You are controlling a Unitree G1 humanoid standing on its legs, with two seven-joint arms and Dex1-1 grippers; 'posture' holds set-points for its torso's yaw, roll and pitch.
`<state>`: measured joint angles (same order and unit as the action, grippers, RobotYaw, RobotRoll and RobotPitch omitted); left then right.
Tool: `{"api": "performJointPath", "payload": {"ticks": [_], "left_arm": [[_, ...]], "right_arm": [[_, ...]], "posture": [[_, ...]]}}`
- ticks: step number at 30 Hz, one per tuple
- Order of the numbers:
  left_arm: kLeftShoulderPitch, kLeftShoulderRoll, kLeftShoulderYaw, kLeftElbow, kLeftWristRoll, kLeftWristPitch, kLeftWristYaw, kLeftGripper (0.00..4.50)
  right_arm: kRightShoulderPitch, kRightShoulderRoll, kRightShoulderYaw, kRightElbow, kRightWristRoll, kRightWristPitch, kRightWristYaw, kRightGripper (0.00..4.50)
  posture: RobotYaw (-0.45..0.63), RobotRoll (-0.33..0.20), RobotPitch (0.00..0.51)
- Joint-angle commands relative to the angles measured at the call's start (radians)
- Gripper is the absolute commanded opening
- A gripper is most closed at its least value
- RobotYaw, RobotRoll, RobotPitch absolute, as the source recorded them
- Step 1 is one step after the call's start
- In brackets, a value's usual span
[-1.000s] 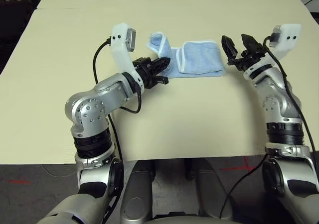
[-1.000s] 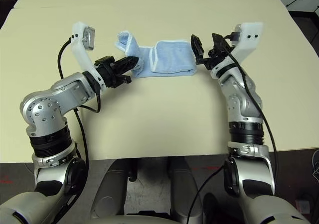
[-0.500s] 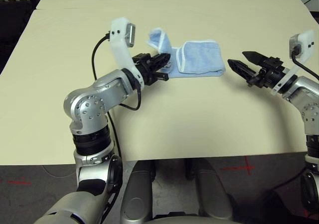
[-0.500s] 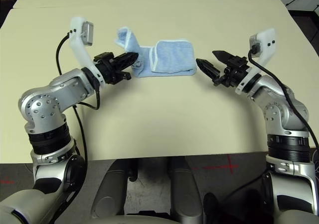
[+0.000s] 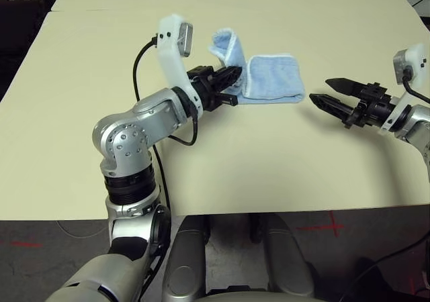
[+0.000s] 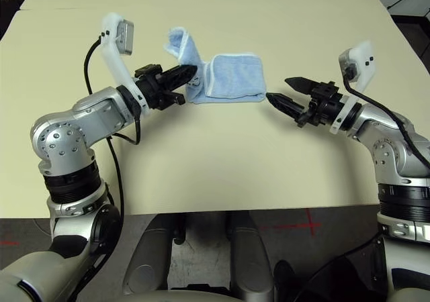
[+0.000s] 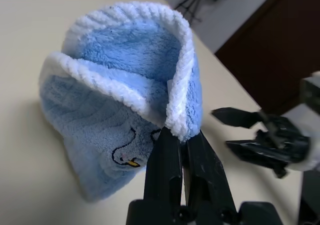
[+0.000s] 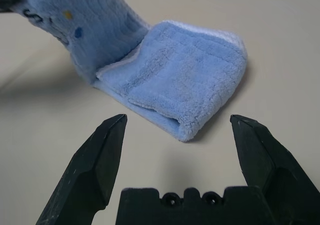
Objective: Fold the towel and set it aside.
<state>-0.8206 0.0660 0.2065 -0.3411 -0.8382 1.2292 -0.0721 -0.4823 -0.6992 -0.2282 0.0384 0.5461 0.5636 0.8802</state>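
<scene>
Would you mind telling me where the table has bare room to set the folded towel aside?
The near part of the table, between the two arms, is bare, as is the far stretch beyond the towel. It is crowded along the towel's line: the left hand grips one end, and the open right hand sits beside the other.

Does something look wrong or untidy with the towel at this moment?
Yes. The towel is only half folded: its right part lies doubled on the table, while the left gripper pinches the other end, which stands up crumpled.

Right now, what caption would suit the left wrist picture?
Left gripper pinching the white edging of a lifted light-blue towel, its embroidered motif showing.
</scene>
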Motion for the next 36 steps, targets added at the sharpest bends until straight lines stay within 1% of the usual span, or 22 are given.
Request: {"api": "performJointPath", "payload": {"ticks": [1, 7, 11, 16, 18, 21, 24, 28, 32, 36], "left_arm": [[-0.004, -0.011, -0.03, -0.016, -0.022, 0.022, -0.002, 0.03], [0.013, -0.023, -0.077, 0.024, 0.001, -0.005, -0.022, 0.03], [0.031, -0.016, -0.151, 0.107, 0.082, -0.082, -0.048, 0.03], [0.008, -0.009, -0.236, 0.282, 0.232, -0.23, -0.066, 0.03], [-0.004, -0.013, -0.253, 0.344, 0.279, -0.282, -0.075, 0.03], [-0.014, -0.019, -0.266, 0.39, 0.32, -0.327, -0.091, 0.03], [-0.019, -0.027, -0.266, 0.403, 0.338, -0.344, -0.106, 0.03], [-0.033, -0.055, -0.261, 0.414, 0.347, -0.348, -0.111, 0.03], [-0.046, -0.089, -0.256, 0.408, 0.343, -0.339, -0.11, 0.03], [-0.049, -0.107, -0.249, 0.399, 0.338, -0.325, -0.11, 0.03]], "right_arm": [[0.034, -0.018, 0.006, 0.002, -0.016, -0.009, 0.012, 4.5], [0.041, -0.015, 0.003, -0.008, -0.019, -0.007, 0.007, 4.5], [0.047, -0.007, 0.006, -0.026, -0.014, 0.002, -0.002, 4.5], [0.058, 0.0, 0.009, -0.051, -0.006, 0.012, -0.01, 4.5], [0.062, 0.002, 0.008, -0.058, -0.003, 0.017, -0.013, 4.5], [0.077, 0.001, 0.004, -0.075, 0.001, 0.023, -0.015, 4.5], [0.092, 0.0, 0.0, -0.09, 0.005, 0.027, -0.018, 4.5], [0.107, 0.0, 0.0, -0.098, 0.004, 0.03, -0.021, 4.5], [0.106, 0.003, 0.004, -0.095, 0.001, 0.026, -0.022, 4.5], [0.105, 0.008, 0.008, -0.092, -0.002, 0.022, -0.024, 4.5]], "posture": [[-0.04, 0.0, 0.324], [-0.05, 0.0, 0.327], [-0.05, 0.0, 0.328], [-0.07, 0.0, 0.328], [-0.07, 0.0, 0.328], [-0.09, 0.0, 0.331], [-0.09, 0.0, 0.334], [-0.09, 0.0, 0.334], [-0.09, 0.0, 0.333], [-0.09, 0.0, 0.333]]}}
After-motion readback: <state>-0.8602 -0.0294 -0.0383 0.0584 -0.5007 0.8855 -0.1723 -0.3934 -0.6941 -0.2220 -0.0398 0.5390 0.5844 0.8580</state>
